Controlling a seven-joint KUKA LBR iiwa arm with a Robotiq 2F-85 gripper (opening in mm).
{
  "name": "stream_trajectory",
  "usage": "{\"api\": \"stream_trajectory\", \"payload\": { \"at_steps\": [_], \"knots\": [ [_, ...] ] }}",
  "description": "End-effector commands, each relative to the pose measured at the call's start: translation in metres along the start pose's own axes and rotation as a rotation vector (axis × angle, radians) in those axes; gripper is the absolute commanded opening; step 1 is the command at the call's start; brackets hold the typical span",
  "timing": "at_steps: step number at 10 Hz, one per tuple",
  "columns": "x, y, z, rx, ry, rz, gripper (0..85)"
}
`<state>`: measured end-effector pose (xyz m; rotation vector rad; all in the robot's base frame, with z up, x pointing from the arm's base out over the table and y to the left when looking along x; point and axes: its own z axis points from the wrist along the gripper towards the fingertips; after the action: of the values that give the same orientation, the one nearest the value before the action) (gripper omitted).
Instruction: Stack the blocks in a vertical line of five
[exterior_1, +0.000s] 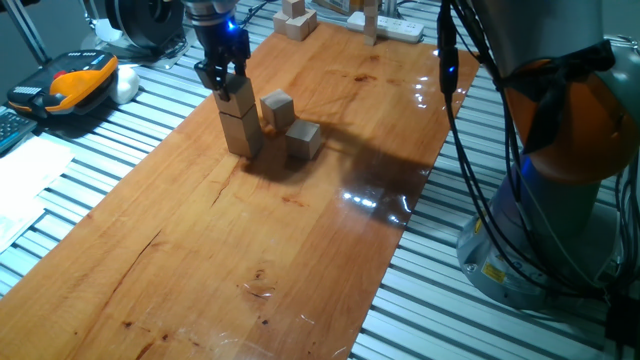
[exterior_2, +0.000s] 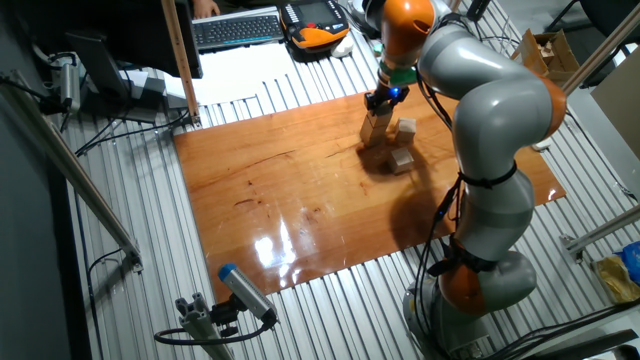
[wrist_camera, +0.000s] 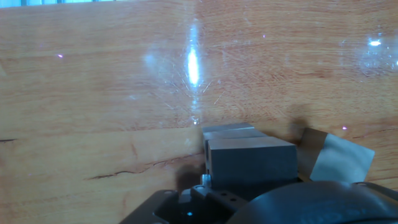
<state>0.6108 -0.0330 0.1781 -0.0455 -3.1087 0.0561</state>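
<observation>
Three light-tan blocks stand in a stack (exterior_1: 242, 125) at the far left of the wooden board (exterior_1: 250, 250). My gripper (exterior_1: 222, 76) is straight above the stack, with its fingers down around the top block (exterior_1: 237, 97) and shut on it. Two loose blocks lie just right of the stack: one (exterior_1: 277, 108) behind, one (exterior_1: 305, 140) nearer. The other fixed view shows the stack (exterior_2: 376, 130), the gripper (exterior_2: 381, 100) and both loose blocks (exterior_2: 406, 127) (exterior_2: 401, 158). The hand view shows the held block (wrist_camera: 249, 163) close up and a loose block (wrist_camera: 336, 158) to its right.
A white power strip (exterior_1: 395, 25) and spare wooden pieces (exterior_1: 295, 20) lie at the board's far end. An orange and black device (exterior_1: 70, 85) sits left of the board on the slatted table. The arm's base (exterior_1: 560, 200) stands at the right. A keyboard (exterior_2: 238, 28) is beyond.
</observation>
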Motion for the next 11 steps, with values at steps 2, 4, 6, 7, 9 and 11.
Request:
{"api": "stream_trajectory", "payload": {
  "at_steps": [2,4,6,7,9,11],
  "knots": [
    [-0.0001,0.0005,-0.0003,0.009,0.0,0.002,17.0],
    [-0.0003,0.0013,-0.0006,0.014,-0.003,-0.004,17.0],
    [-0.0006,0.0016,-0.0004,0.013,-0.004,-0.006,17.0],
    [-0.0007,0.0016,-0.0004,0.013,-0.004,-0.006,17.0],
    [-0.0011,0.0032,-0.0001,0.031,-0.01,0.004,34.0],
    [-0.0012,0.0035,-0.0001,0.031,-0.011,0.01,34.0]
  ]
}}
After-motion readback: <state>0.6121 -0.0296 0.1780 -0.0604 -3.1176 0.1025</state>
